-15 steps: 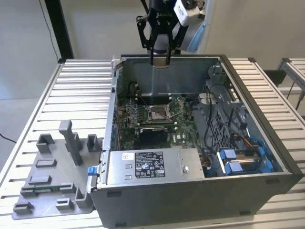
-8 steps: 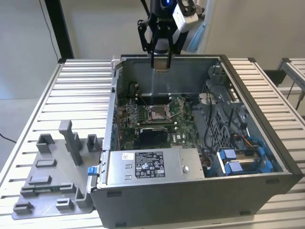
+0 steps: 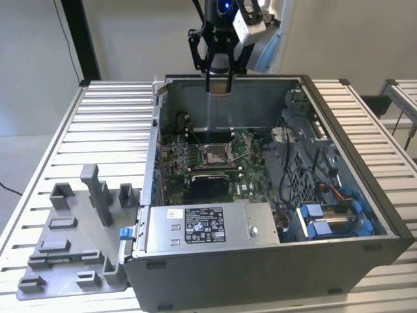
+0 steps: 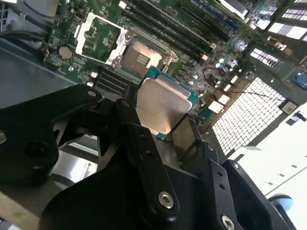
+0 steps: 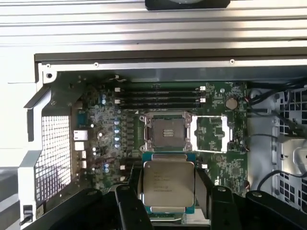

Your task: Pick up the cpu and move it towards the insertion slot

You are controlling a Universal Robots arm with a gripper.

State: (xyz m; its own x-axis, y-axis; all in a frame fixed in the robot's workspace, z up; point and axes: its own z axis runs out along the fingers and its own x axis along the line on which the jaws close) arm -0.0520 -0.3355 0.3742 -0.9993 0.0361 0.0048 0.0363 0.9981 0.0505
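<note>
Black linkages of our end effector (image 5: 168, 206) sit closest to the lens in both wrist views, its fingers clamped on the cpu (image 5: 169, 184), silvery face showing. We have it lifted high over the open computer case (image 3: 339, 254). The insertion slot (image 5: 167, 132) lies below and slightly ahead, seemingly open, so pickup is done and the approach remains.
</note>
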